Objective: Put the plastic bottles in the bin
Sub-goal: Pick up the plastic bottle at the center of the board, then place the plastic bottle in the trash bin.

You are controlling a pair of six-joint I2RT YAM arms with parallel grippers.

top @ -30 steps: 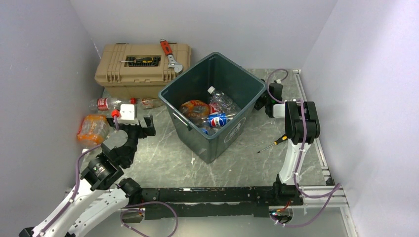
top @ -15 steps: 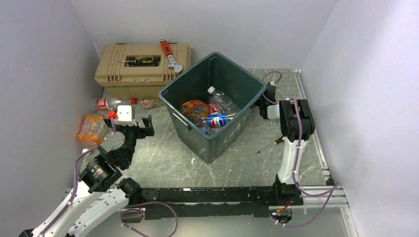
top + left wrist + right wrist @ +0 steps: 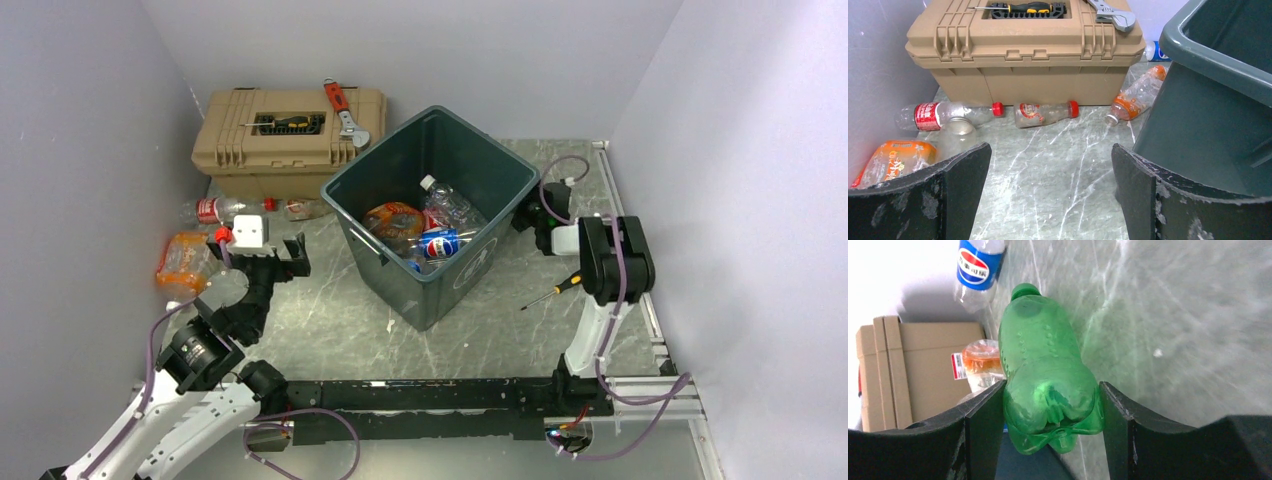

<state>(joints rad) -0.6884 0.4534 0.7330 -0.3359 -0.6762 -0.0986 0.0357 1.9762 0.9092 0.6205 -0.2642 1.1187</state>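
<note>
The dark green-grey bin (image 3: 395,150) stands mid-table with several plastic bottles inside, among them a Pepsi one (image 3: 440,243). My right gripper (image 3: 535,213) sits low by the bin's right wall. In its wrist view the right gripper (image 3: 1053,385) is shut on the base of a green bottle (image 3: 1045,365) lying on the table. My left gripper (image 3: 1050,150) is open and empty, left of the bin wall (image 3: 1198,115). Ahead of it lie a red-label bottle (image 3: 928,115), a small red-capped one (image 3: 1043,111), an orange-label one (image 3: 1135,97) and a crushed orange one (image 3: 893,157).
A tan toolbox (image 3: 290,130) at the back left carries a red wrench (image 3: 345,110) and a screwdriver (image 3: 285,122). Another screwdriver (image 3: 550,292) lies on the table near the right arm. A Pepsi bottle (image 3: 978,267) lies beyond the green one. Walls close in on both sides.
The right jaws have closed from wide open onto the green bottle, while that arm shifted a little beside the bin. The left gripper has drifted slightly left, still open.
</note>
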